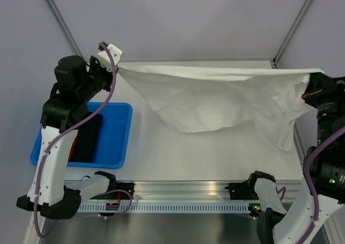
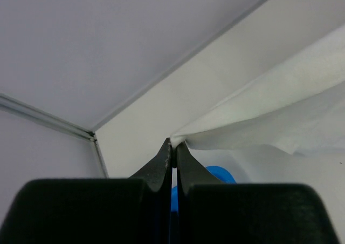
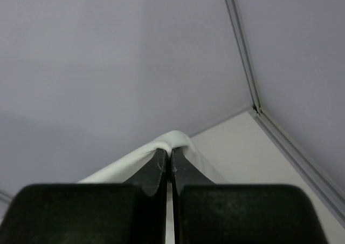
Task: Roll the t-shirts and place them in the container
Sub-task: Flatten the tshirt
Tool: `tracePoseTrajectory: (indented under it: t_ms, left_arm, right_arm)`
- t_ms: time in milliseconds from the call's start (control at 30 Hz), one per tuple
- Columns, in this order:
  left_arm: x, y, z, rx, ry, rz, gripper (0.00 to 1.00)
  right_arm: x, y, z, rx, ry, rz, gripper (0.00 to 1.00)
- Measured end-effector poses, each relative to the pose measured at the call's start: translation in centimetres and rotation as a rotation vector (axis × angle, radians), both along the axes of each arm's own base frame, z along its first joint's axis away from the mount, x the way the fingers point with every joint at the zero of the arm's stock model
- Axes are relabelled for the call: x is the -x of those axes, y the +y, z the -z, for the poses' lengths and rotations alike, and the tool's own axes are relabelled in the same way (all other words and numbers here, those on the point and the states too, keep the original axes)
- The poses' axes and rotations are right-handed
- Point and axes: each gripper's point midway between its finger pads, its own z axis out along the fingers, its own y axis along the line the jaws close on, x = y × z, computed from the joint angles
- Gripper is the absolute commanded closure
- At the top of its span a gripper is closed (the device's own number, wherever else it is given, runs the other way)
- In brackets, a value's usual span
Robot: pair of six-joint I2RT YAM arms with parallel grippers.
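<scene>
A white t-shirt hangs stretched in the air between my two grippers, sagging in the middle over the table's far half. My left gripper is shut on its left corner, high at the far left. In the left wrist view the jaws pinch the cloth's edge. My right gripper is shut on its right corner at the far right. In the right wrist view the cloth folds over the closed fingertips. A loose flap hangs down at the right.
A blue bin holding dark cloth stands at the left of the table, below my left arm. The aluminium rail runs along the near edge. Enclosure frame posts rise at both far corners.
</scene>
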Motion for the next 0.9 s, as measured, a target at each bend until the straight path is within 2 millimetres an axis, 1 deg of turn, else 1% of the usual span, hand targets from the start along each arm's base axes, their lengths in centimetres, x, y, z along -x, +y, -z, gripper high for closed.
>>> tracePoseTrajectory:
  t_ms: [67,133,167,233,267,367,533,567,600,667,733,800,833,900]
  left_arm:
    - [1.0,0.9,-2.4,0.008,-0.056,-0.034,0.98]
    - [1.3,1.5,-4.2,0.015,-0.099,-0.064,0.98]
    - [1.2,1.8,-4.9,0.016,-0.113,-0.079,0.98]
    - [0.5,2.1,-5.5,0.013,-0.123,-0.104,0.98]
    - [-0.1,2.1,-5.5,0.009,-0.119,-0.114,0.98]
    - [-2.7,1.9,-4.6,-0.009,-0.083,-0.140,0.98]
    - [-8.9,0.9,-0.9,-0.057,0.026,-0.184,0.98]
    - [-10.1,0.7,-0.5,-0.066,0.040,-0.190,0.98]
    - [-11.4,0.5,-0.3,-0.071,0.045,-0.200,0.98]
    - [-14.0,0.2,-0.6,-0.073,0.030,-0.225,0.98]
    - [-16.0,0.1,-1.1,-0.072,0.011,-0.248,0.98]
    - [-17.6,0.2,-1.7,-0.067,-0.013,-0.270,0.98]
    - [-18.2,0.3,-2.0,-0.063,-0.027,-0.281,0.98]
    - [-18.7,0.7,-2.6,-0.058,-0.044,-0.296,0.98]
  right_arm:
    - [1.3,0.5,-2.0,0.022,-0.050,-0.003,1.00]
    - [1.6,0.8,-2.4,0.027,-0.055,-0.011,1.00]
    - [1.3,0.8,-2.2,0.024,-0.046,-0.019,1.00]
    - [-0.3,0.7,-1.6,0.011,-0.012,-0.043,1.00]
    - [-1.4,0.6,-1.2,0.000,0.009,-0.060,1.00]
    - [-5.5,0.2,0.1,-0.041,0.073,-0.113,1.00]
    - [-14.4,-0.6,2.7,-0.154,0.144,-0.234,1.00]
    - [-16.1,-0.8,3.3,-0.176,0.154,-0.258,1.00]
    - [-18.0,-0.9,4.1,-0.209,0.176,-0.282,1.00]
    - [-21.3,-1.3,4.8,-0.251,0.198,-0.316,1.00]
    - [-24.6,-1.6,4.5,-0.265,0.190,-0.353,1.00]
    - [-27.0,-1.3,3.6,-0.263,0.171,-0.394,1.00]
    - [-28.0,-1.0,2.9,-0.254,0.152,-0.417,1.00]
    - [-29.2,-0.3,1.1,-0.233,0.104,-0.466,1.00]
